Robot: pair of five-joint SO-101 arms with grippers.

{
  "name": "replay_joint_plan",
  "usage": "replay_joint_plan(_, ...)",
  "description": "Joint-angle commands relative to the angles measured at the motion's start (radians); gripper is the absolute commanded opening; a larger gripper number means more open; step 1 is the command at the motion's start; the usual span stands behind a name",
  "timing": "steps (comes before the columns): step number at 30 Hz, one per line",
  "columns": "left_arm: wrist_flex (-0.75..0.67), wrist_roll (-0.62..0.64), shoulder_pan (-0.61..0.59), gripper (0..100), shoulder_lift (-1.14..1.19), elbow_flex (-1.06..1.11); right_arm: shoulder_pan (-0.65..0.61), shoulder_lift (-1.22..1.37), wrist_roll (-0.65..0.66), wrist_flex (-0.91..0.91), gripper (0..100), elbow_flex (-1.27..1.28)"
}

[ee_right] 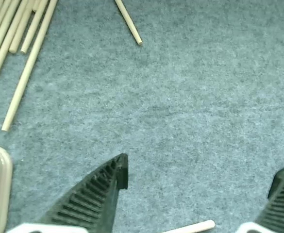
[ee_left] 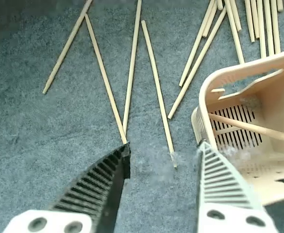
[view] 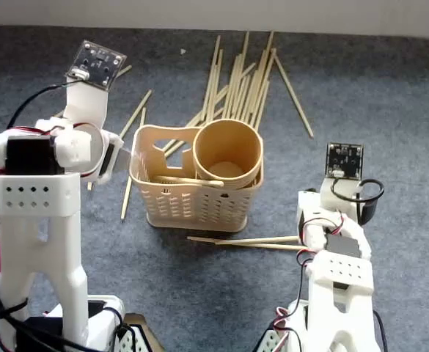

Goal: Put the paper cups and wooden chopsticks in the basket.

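Left end effector point(ee_left: 164, 148) hangs well above the grey carpet point(ee_left: 44, 145), jaws part open and empty, with the end of one loose chopstick point(ee_left: 156, 87) lying between them. One jaw is just beside the wall of the basket point(ee_left: 239, 73).

From above, the paper cup point(view: 229, 150) stands upright in the basket, and a single chopstick point(view: 188, 180) lies across inside, beside it. A pile of chopsticks point(view: 236, 81) fans out behind the basket, and a pair of chopsticks point(view: 251, 240) lies in front, near the right arm. The right end effector point(ee_right: 202, 167) is spread wide and empty.

Likely trouble: closing here could catch the basket wall and shove it. A thin stick flat on the nap may roll out of the pinch. Gripped at its end, it could tilt and snag the rim or cup.
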Motion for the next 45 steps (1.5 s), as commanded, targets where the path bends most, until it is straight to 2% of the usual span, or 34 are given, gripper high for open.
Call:
replay_joint_plan(1,-0.069,0.0,-0.036,24,0.007,-0.082,-0.005,0.004,-0.003,-0.019,42.1,-0.004)
replay_joint_plan(5,-0.276,0.003,-0.054,24,0.094,-0.068,-0.021,-0.005,0.02,0.067,42.1,-0.005)
replay_joint_plan(8,-0.344,0.009,-0.047,24,0.254,-0.093,-0.073,-0.005,0.055,0.174,42.1,-0.013)
replay_joint_plan(11,-0.35,0.057,-0.031,24,0.421,-0.176,-0.111,-0.007,0.086,0.243,42.1,-0.019)
replay_joint_plan(15,-0.347,0.06,-0.019,24,0.625,-0.318,-0.105,-0.087,0.081,0.358,42.1,-0.085)
replay_joint_plan(18,-0.347,0.061,-0.018,24,0.745,-0.421,-0.111,-0.234,0.08,0.51,42.1,-0.134)
replay_joint_plan(23,-0.325,0.061,0.005,24,0.894,-0.535,-0.222,-0.595,0.08,0.717,42.1,-0.148)
replay_joint_plan(30,-0.157,0.055,0.111,24,0.97,-0.616,-0.263,-1.026,0.084,0.716,42.1,0.11)
replay_joint_plan(38,-0.023,0.055,0.208,24,0.97,-0.633,-0.291,-1.001,0.081,0.447,42.1,0.14)
replay_joint_plan(45,0.068,0.054,0.206,24,0.97,-0.638,-0.43,-0.995,0.089,0.239,42.1,0.295)
